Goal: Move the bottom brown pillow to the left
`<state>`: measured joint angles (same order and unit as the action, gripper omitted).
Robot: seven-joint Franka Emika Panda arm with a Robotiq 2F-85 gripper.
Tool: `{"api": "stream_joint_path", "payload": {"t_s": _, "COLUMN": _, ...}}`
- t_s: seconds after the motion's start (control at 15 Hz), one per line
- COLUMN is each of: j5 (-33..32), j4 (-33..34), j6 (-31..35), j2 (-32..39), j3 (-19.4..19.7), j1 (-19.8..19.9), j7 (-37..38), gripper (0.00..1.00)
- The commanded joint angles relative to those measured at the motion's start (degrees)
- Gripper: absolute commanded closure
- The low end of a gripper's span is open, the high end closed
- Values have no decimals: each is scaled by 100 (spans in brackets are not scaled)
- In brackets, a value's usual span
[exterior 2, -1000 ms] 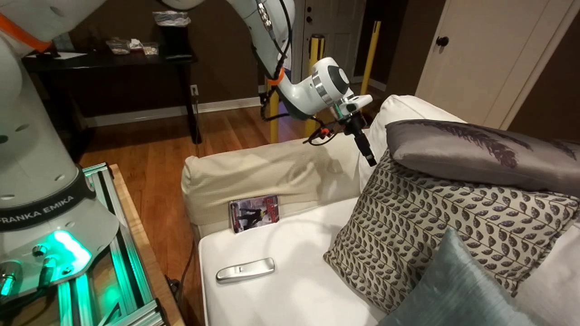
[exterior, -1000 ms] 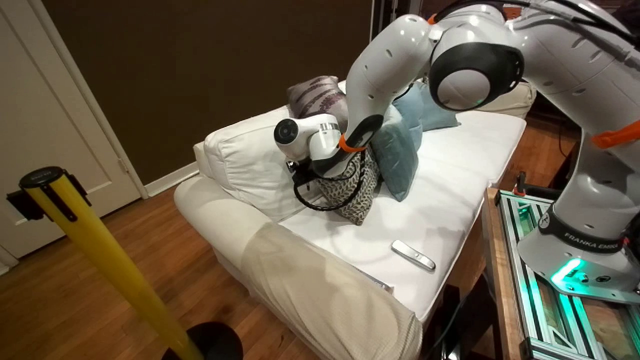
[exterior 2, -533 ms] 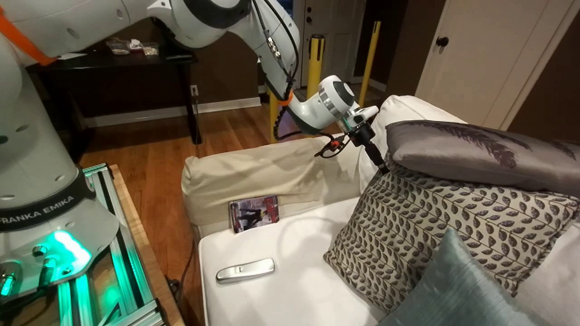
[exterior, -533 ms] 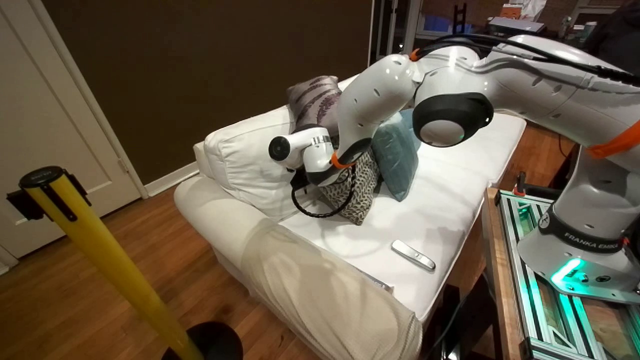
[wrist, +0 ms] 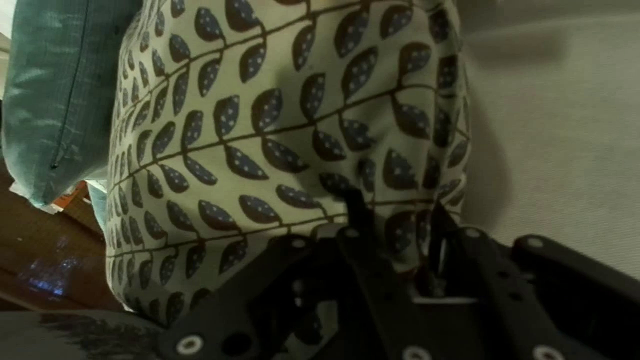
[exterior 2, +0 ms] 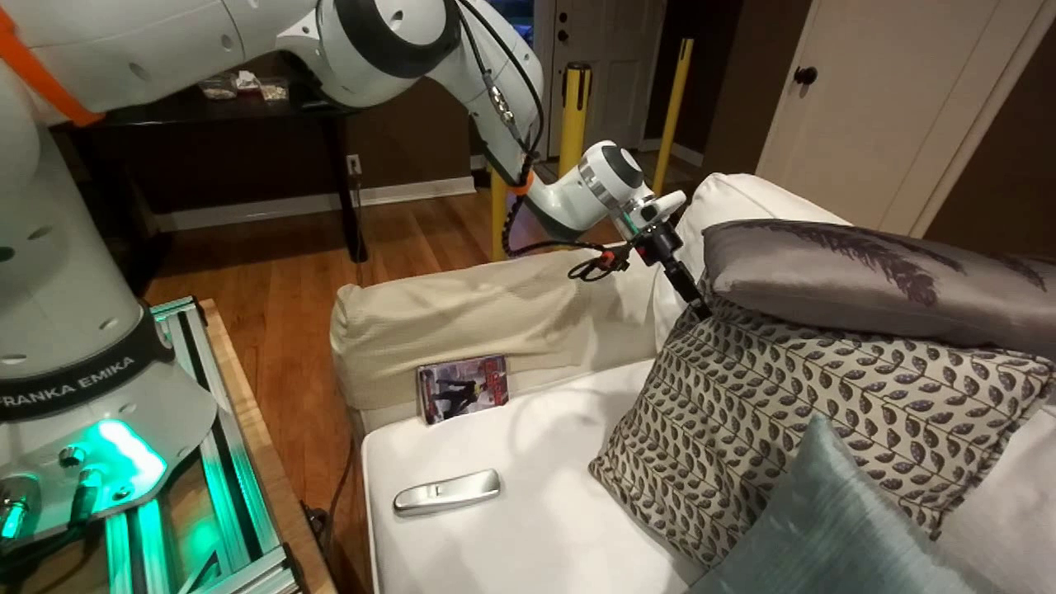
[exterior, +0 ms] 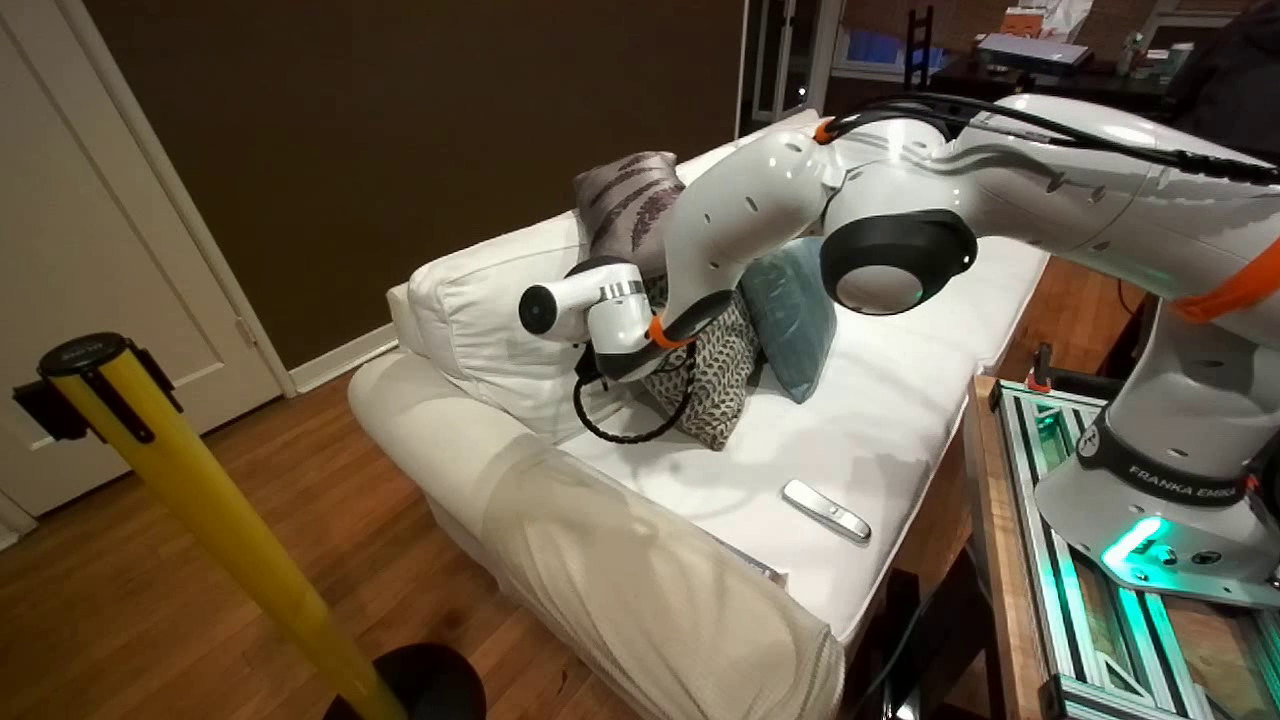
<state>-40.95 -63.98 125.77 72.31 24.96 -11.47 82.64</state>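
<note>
Evidently, the pincer (wrist: 397, 201) is clamped on the bottom leaf-patterned pillow (wrist: 265, 135), fingers (wrist: 361, 222) astride its edge near the top.

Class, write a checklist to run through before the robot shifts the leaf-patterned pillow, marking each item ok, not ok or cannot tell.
1. Fabric of the leaf-patterned pillow between the fingers: ok, in the wrist view.
2. Grip firm: cannot tell from these pictures.
3. Grey pillow off its top edge: not ok; it appears to rest there.
4. Blue pillow clear of it: cannot tell; they overlap in an exterior view.
5. Silver device apart from it: ok.
</note>
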Motion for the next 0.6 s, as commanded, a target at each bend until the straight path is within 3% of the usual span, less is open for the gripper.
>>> {"api": "stream_joint_path", "payload": {"t_s": 0.0, "j5": 37, "j4": 230, "j6": -182, "j2": 70, "j3": -215, "j1": 125, "j7": -43, "gripper": 98}}
{"api": "stream_joint_path", "payload": {"t_s": 0.13, "j5": 46, "j4": 102, "j6": -58, "j2": -64, "j3": -342, "j1": 133, "j7": -121, "gripper": 95}}
{"api": "stream_joint_path", "payload": {"t_s": 0.2, "j5": 109, "j4": -122, "j6": 115, "j2": -233, "j3": -363, "j1": 59, "j7": -214, "gripper": 99}}
{"api": "stream_joint_path", "payload": {"t_s": 0.53, "j5": -68, "j4": -1342, "j6": 820, "j2": -1178, "j3": -662, "j1": -214, "j7": -654, "gripper": 96}}
